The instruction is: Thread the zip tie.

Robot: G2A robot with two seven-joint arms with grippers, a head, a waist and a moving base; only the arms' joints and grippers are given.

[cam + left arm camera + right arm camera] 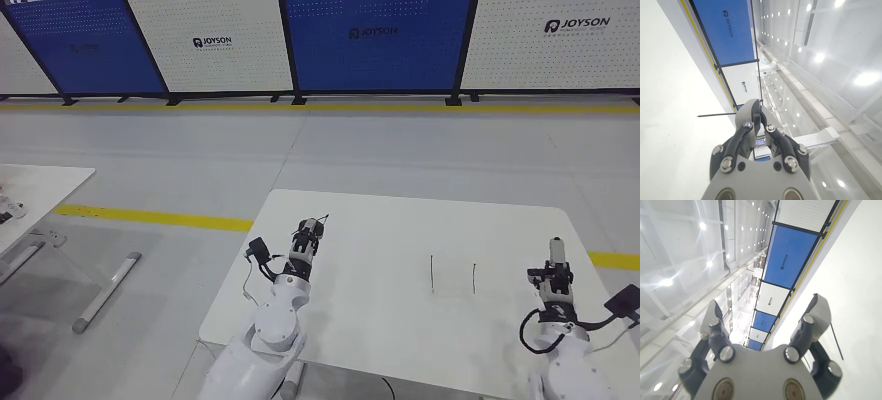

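Table (400, 215): flat, matte white; left gripper (759, 107): smooth grey shells, ribbed black pads, clenched on the zip tie (715, 114), a slender black strip tapering to a point and projecting sideways over the table; second tie (432, 272) and third tie (474, 278) lie straight, parallel and apart on the table between the arms; right gripper (764, 300): fingers released, spread wide.

The white table (400, 225) bears 2 thin black strips (432, 273), probably zip ties, lying parallel, slightly apart.
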